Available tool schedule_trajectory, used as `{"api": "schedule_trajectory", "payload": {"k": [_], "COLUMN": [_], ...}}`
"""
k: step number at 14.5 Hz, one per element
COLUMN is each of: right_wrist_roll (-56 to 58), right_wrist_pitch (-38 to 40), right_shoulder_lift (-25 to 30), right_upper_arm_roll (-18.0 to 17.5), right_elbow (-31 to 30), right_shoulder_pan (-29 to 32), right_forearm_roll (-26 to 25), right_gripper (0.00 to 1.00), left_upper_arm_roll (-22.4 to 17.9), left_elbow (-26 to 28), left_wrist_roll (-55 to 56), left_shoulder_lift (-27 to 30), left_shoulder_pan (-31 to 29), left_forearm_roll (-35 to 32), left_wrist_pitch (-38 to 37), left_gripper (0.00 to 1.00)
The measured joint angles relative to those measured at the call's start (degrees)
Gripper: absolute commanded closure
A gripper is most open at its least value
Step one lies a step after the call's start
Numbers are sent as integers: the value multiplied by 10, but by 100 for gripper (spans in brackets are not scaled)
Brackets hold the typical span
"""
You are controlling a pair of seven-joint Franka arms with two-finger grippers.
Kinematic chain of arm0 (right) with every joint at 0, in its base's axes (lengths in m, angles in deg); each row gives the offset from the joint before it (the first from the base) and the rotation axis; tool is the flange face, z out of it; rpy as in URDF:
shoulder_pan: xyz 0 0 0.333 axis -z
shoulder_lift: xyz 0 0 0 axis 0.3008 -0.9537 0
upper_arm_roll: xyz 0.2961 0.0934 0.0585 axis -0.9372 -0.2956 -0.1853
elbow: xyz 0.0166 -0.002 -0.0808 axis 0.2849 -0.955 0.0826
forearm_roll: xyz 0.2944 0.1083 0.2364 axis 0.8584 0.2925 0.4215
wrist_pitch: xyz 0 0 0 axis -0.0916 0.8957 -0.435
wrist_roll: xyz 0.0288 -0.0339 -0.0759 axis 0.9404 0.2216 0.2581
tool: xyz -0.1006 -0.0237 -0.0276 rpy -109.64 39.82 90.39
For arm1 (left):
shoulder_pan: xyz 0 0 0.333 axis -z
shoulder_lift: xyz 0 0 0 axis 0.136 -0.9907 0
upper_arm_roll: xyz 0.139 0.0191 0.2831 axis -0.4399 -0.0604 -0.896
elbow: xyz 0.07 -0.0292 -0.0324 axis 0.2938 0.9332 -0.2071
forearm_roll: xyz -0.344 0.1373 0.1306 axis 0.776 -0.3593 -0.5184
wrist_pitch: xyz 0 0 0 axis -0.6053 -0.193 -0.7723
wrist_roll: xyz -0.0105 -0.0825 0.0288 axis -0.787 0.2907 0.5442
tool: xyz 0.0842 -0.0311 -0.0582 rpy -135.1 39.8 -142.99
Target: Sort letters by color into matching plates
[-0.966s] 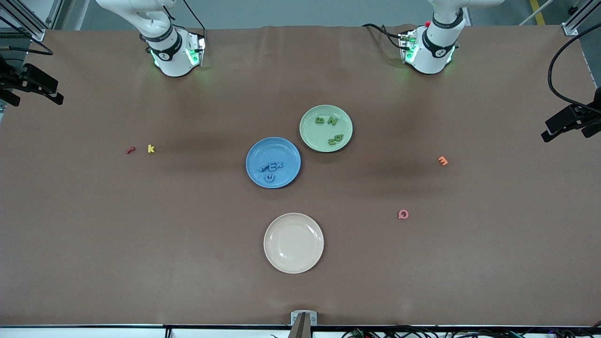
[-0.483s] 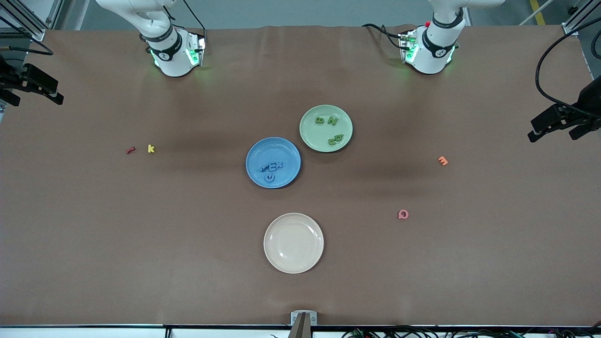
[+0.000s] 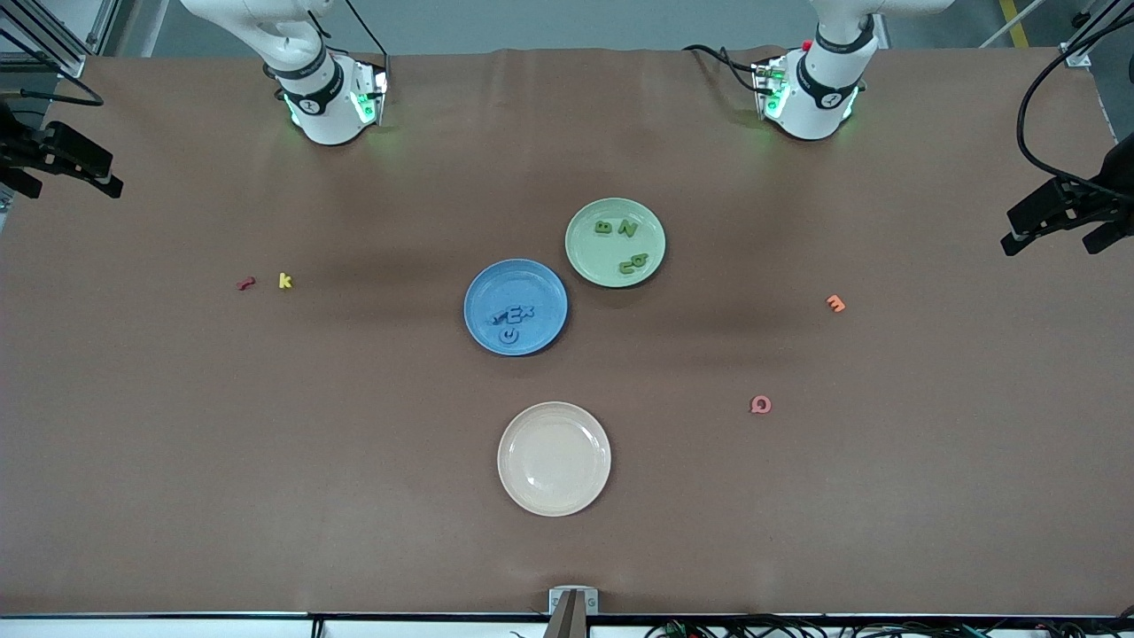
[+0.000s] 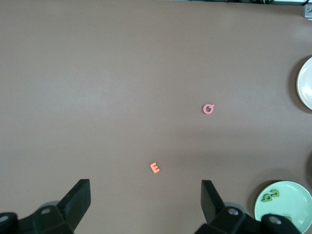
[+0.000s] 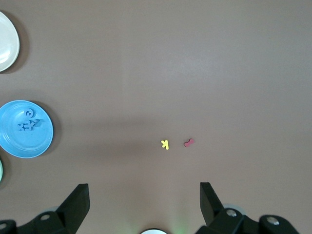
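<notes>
Blue letters (image 3: 512, 318) sit in blue plate (image 3: 483, 292), green letters (image 3: 625, 244) in green plate (image 3: 589, 261); sorting looks done. Left gripper (image 4: 145, 201) and right gripper (image 5: 144, 201) both wide, empty.

the left gripper (image 3: 1059, 217), jaws wide apart and holding nothing, has drifted at the left arm's end of the table: first inward and lower in the front view, now slightly back toward the edge and a little higher; the right gripper (image 3: 62, 159) has stayed put at its own end
</notes>
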Motion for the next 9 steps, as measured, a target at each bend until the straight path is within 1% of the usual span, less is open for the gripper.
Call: {"api": "schedule_trajectory", "payload": {"k": [4, 9], "right_wrist_roll": [2, 4], "right_wrist_pitch": [-1, -1], "right_shoulder_lift": [0, 0], "right_upper_arm_roll": [0, 0], "right_elbow": [0, 0], "right_shoulder_pan": [0, 0], "right_forearm_roll": [0, 0], "right_gripper": [0, 0], "left_upper_arm_roll": [9, 10], "left_elbow": [0, 0], "left_wrist_roll": [0, -3], "left_shoulder_lift": [1, 1], "left_shoulder_pan": [0, 0], "left_forearm_roll": [0, 0], "left_wrist_pitch": [-2, -3], "left_gripper": [0, 0]}}
